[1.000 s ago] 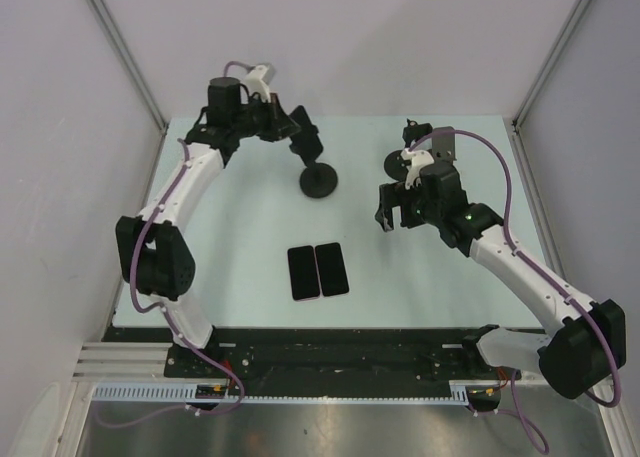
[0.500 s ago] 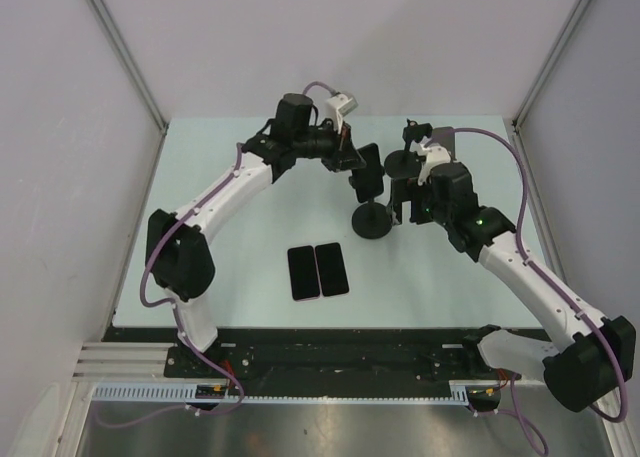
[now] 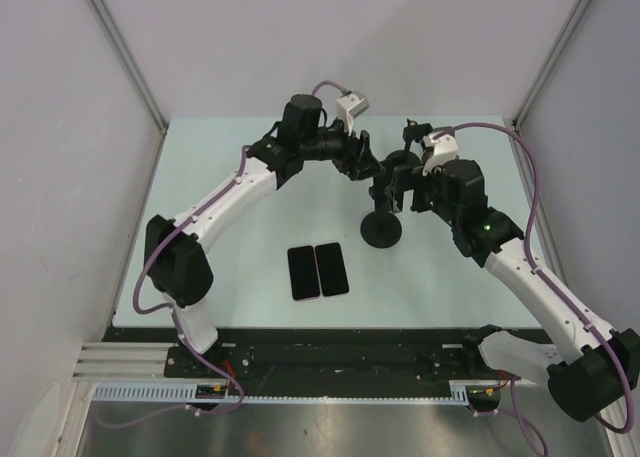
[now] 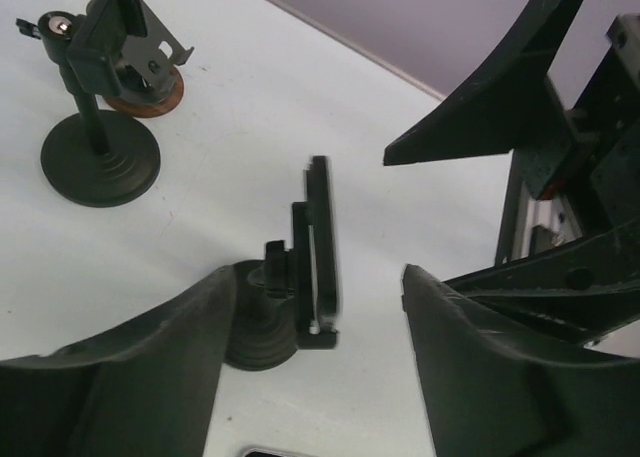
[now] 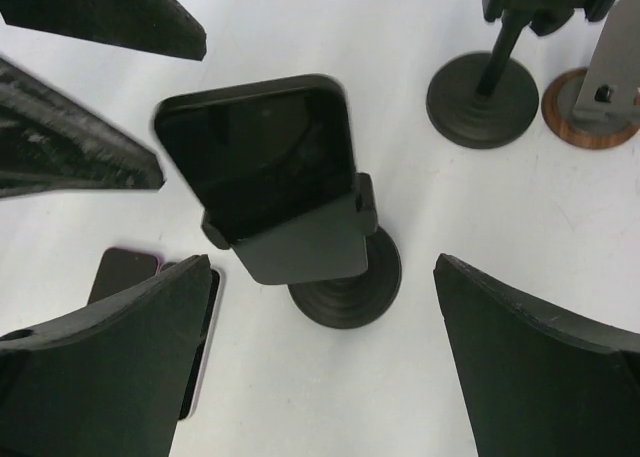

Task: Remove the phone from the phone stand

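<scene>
A black phone (image 5: 255, 152) leans in the cradle of a black phone stand (image 5: 345, 277), whose round base (image 3: 381, 231) rests on the table right of centre. In the left wrist view the phone (image 4: 320, 239) shows edge-on. My left gripper (image 4: 318, 277) is open and hovers over it, with a finger on either side and neither touching. From the other side, my right gripper (image 5: 322, 267) is wide open around the stand, also clear of it. In the top view the left gripper (image 3: 365, 165) and the right gripper (image 3: 398, 189) sit close together above the stand.
Two phones (image 3: 318, 270) lie flat side by side near the table's front centre. A second black stand (image 4: 100, 157) and a stand on a wooden disc (image 5: 590, 107) are behind, near the back right. Grey walls enclose the table.
The left arm swung right, bringing the stand and phone from the back centre to right of centre. Its gripper then opened and let go. The right gripper rose mostly in place.
</scene>
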Robot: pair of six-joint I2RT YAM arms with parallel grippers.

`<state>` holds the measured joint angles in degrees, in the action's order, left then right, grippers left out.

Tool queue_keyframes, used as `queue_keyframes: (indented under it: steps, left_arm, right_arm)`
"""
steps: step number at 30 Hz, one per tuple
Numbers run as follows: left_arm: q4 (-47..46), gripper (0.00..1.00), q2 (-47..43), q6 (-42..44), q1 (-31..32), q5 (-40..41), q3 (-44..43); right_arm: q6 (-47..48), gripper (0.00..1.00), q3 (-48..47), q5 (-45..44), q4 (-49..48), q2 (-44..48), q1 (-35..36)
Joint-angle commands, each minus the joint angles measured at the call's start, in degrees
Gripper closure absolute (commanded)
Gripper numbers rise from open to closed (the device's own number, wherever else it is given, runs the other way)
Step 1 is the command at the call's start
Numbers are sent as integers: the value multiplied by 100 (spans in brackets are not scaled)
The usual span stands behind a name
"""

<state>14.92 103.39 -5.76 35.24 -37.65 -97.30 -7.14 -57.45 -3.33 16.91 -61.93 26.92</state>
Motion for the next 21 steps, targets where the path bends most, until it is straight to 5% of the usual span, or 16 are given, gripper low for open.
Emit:
queue_keyframes:
  steps: [1, 6, 14, 21]
  left_arm:
    - [-226, 20, -697, -126, -9, 116, -18]
    - [-130, 0, -1242, -197, -35, 775, 237]
    - [-103, 0, -2602, -154, -123, 2786, 1519]
    - [-103, 0, -3342, -197, -123, 3492, 2723]
  right_arm:
    - [186, 1, -21, 52, -776, 58, 42]
    - [204, 0, -21, -10, -1259, -47, 77]
    - [353, 0, -21, -176, -2129, -425, 279]
    - [520, 0, -47, -194, -2490, -741, 279]
